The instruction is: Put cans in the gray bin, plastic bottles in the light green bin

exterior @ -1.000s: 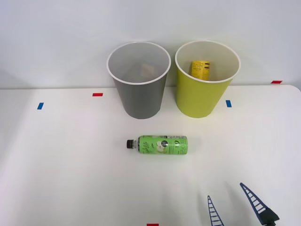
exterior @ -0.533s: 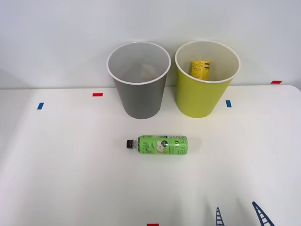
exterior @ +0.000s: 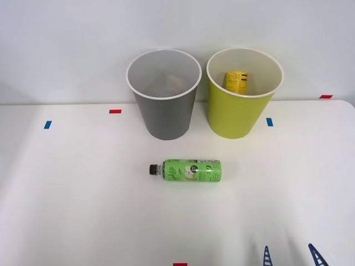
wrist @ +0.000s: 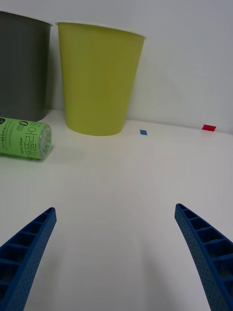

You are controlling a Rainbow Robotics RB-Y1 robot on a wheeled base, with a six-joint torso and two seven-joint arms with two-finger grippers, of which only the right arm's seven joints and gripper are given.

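yellow-label bottle (exterior: 237,81) stands inside the light green bin (exterior: 238,119)

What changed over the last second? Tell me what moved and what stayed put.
The right gripper drew back toward the robot along the table's near edge, until just its open fingertips showed in the front view. It held nothing and took nothing. The green-label bottle stayed lying on the table, the yellow-label bottle stayed in the light green bin, and the gray bin did not move.
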